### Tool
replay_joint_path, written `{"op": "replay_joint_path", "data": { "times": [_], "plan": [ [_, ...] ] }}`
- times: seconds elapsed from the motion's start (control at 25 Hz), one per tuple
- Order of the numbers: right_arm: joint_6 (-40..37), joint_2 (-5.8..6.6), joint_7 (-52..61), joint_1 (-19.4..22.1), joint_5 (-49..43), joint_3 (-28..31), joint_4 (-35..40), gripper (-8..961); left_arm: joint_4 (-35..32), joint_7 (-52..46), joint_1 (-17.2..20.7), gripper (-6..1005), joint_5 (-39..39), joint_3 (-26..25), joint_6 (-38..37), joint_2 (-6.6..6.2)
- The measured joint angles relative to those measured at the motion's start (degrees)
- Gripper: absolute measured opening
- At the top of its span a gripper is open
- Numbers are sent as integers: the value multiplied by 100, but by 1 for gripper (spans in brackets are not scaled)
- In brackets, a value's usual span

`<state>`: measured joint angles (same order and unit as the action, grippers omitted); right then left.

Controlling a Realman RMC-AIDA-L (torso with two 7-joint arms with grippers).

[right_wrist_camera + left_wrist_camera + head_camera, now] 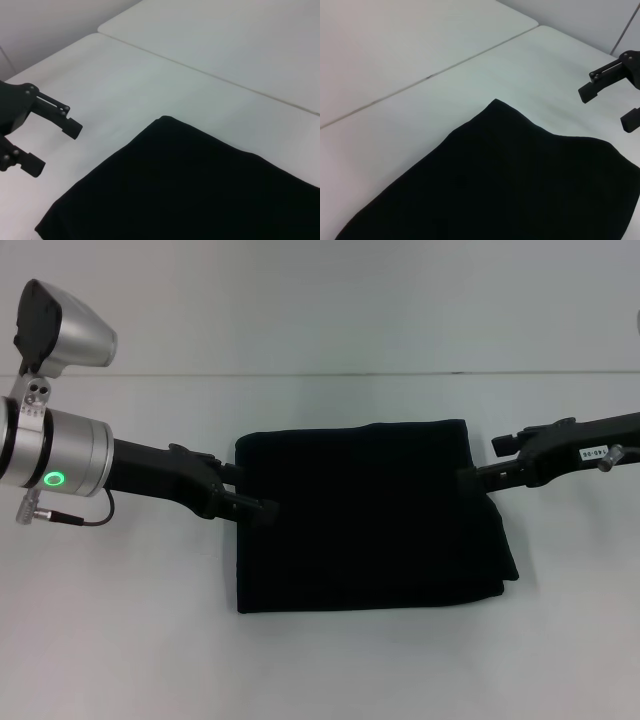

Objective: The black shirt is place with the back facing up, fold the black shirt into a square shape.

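While left end effector (pixel 262 508) sits at shirt's left edge, fingers apart per right wrist view (pixel 50 145), holding nothing. Black shirt (pixel 365 515) folded into rough square, flat on white tabletop (pixel 120 640), mid-width, nearer far edge than near edge; no lettering visible. Right end effector (pixel 468 474) at shirt's right edge, fingers apart per left wrist view (pixel 610 102), holding nothing.

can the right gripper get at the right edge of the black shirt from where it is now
Probably yes. The right gripper sits at the right edge of the folded black shirt, fingers open in the left wrist view, and only bare white table lies around it. The left gripper is at the opposite edge.
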<state>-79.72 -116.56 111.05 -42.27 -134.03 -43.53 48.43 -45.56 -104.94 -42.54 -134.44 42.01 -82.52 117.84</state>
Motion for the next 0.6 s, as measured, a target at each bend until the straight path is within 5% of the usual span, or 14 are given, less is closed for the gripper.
{"op": "replay_joint_path", "data": {
  "times": [0.6],
  "plan": [
    [63, 3, -22, 27, 4, 17, 0, 927, -14, 0, 27, 860, -4, -42, -1, -1]
  ]
}}
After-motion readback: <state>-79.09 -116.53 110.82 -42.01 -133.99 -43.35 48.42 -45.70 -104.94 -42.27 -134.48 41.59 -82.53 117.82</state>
